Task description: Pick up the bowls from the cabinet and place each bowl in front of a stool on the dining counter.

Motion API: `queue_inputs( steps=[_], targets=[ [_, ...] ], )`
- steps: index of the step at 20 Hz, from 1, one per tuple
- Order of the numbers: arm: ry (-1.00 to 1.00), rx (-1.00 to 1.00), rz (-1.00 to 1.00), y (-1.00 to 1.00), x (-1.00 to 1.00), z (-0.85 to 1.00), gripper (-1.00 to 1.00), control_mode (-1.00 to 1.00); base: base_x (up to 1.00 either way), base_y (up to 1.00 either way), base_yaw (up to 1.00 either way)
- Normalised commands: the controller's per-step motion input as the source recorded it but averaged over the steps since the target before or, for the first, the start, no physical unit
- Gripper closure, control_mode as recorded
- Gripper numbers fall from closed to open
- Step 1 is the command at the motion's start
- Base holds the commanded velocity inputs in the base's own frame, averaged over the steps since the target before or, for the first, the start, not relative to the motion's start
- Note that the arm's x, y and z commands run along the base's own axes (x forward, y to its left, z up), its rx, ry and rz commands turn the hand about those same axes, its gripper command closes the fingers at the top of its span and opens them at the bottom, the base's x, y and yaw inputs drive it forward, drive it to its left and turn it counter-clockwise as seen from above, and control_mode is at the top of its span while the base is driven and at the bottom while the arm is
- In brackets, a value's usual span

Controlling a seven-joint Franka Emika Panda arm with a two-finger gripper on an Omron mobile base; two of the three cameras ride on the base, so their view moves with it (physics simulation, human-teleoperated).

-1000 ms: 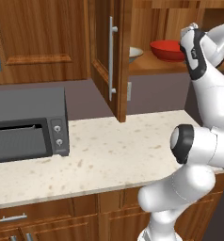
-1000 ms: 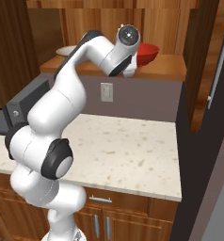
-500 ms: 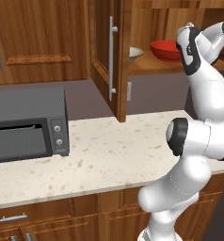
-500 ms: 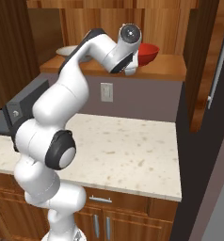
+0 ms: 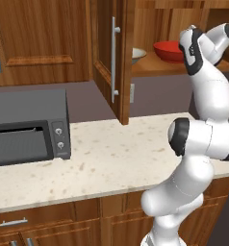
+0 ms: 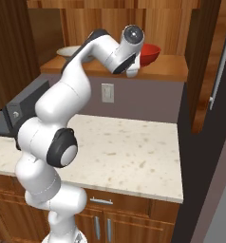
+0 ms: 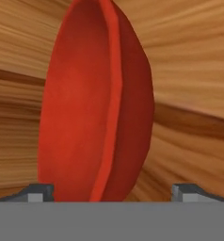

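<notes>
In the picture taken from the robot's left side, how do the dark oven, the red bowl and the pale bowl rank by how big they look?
1. Oven, by far the largest, though nearest the camera.
2. Red bowl.
3. Pale bowl; the cabinet door hides most of it, so its true size is unsure.

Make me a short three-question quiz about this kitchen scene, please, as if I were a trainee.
1. True or false: the cabinet door stands open.
2. Which bowl is the gripper facing: A red, B cream?
3. What dark appliance sits on the counter?

Key:
1. True.
2. A: the red bowl stands between the open fingertips, not yet gripped; the cream bowl sits beside it on the shelf.
3. The oven.
</notes>
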Motion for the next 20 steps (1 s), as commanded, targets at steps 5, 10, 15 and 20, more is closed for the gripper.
queue_inputs(
  steps=[5,10,15,20],
  targets=[
    [0.04,0.01,0.01,0.00,0.15,-0.08,-1.00,-1.00,0.00,0.00,0.00],
    [0.02,0.01,0.01,-0.01,0.26,-0.01,-1.00,-1.00,0.00,0.00,0.00],
    [0.02,0.00,0.00,0.00,0.23,0.00,-1.00,-1.00,0.00,0.00,0.00],
    [0.01,0.00,0.00,0.00,0.01,0.00,1.00,-1.00,0.00,0.00,0.00]
  ],
)
